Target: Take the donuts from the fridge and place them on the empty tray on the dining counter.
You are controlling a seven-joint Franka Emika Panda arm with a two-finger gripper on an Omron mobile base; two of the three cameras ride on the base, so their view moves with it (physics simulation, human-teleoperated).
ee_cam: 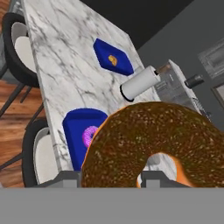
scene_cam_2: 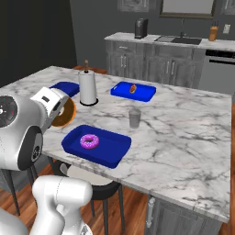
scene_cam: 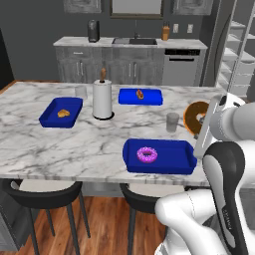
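Two ring donuts face you: the purple one (scene_cam: 147, 155), sprinkled, lies flat in the rimmed blue tray (scene_cam: 175, 169) on the veined marble counter (scene_cam: 74, 144). Your gripper (ee_cam: 111, 177) pinches the speckled brown donut (ee_cam: 162, 135) beside that tray, above the counter.

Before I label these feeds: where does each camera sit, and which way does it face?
Left base view: behind-left of the arm, facing the dining counter; white arm lower right.
Right base view: behind-right, same counter; arm lower left.
Hand view: on the hand, looking along the tool shut on the chocolate donut.
All three share the tray holding the pink donut.
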